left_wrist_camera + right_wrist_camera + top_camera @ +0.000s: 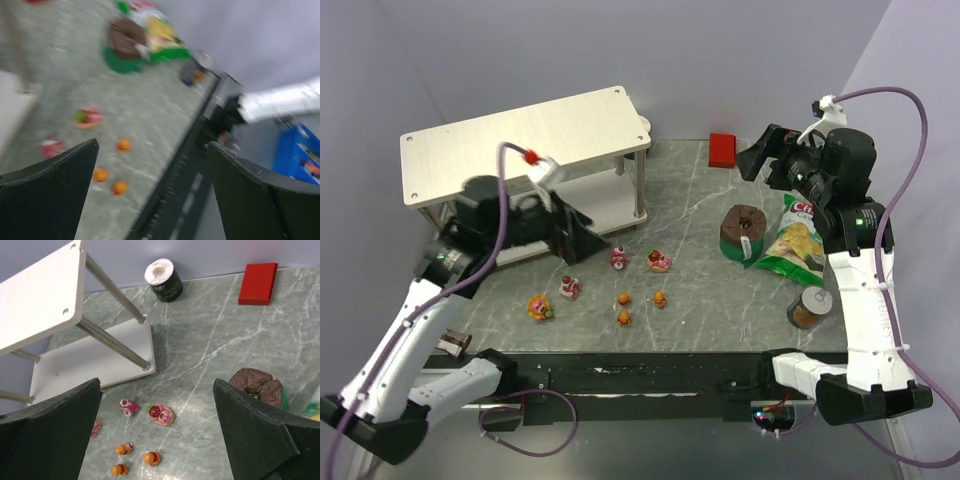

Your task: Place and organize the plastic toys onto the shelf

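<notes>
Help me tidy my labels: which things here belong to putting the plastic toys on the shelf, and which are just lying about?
Belong to the job: shelf; three pink-red strawberry bears; orange-yellow flower-faced figurine; three small orange bears.
Lying about: red block; brown-and-green cylinder; chip bag; small jar; dark roll with white top.

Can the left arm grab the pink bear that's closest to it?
Probably yes. The left arm's fingers are wide open and close to that pink bear. Only bare table lies around it. The shelf stands behind, not in the way.
</notes>
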`<state>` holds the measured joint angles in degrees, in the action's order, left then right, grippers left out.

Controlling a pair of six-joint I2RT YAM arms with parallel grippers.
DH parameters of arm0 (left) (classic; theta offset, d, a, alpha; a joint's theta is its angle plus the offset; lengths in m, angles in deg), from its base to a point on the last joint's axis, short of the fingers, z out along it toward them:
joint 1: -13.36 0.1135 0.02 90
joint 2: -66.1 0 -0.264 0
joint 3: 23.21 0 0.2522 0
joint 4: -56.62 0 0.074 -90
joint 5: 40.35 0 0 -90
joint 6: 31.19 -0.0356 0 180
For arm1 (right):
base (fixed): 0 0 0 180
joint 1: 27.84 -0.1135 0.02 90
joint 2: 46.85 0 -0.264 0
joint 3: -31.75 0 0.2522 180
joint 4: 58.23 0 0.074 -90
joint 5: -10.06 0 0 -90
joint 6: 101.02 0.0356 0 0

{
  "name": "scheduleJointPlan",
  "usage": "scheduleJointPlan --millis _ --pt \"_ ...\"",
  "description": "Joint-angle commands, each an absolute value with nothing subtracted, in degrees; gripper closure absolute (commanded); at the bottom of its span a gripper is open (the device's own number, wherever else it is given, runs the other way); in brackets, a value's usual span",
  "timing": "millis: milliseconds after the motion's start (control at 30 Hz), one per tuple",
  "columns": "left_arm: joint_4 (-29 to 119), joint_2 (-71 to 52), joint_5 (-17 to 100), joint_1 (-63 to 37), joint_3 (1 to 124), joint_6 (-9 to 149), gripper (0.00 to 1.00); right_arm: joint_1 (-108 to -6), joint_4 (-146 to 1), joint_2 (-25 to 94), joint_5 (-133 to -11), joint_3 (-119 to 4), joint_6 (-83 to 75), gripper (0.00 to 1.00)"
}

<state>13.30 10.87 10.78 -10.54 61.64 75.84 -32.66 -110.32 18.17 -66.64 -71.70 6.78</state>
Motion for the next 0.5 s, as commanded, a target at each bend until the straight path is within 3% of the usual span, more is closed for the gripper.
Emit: scheduleJointPlan --millis 0,300,467 --pt "17.0 8.1 24.5 -25.5 60.6 82.4 0.04 -32.5 -109.8 17.8 -62.5 -70.8 6.1 0.00" --pt "15.3 7.5 71.6 -47.6 51.7 107.8 0.04 -35.7 -105.8 14.7 -58.2 -54.9 11.6 0.00" --pt "3.4 9.7 91.8 -52.6 49.2 123.2 0.04 -46.0 -104.4 14.2 -62.9 -50.5 10.7 0.00"
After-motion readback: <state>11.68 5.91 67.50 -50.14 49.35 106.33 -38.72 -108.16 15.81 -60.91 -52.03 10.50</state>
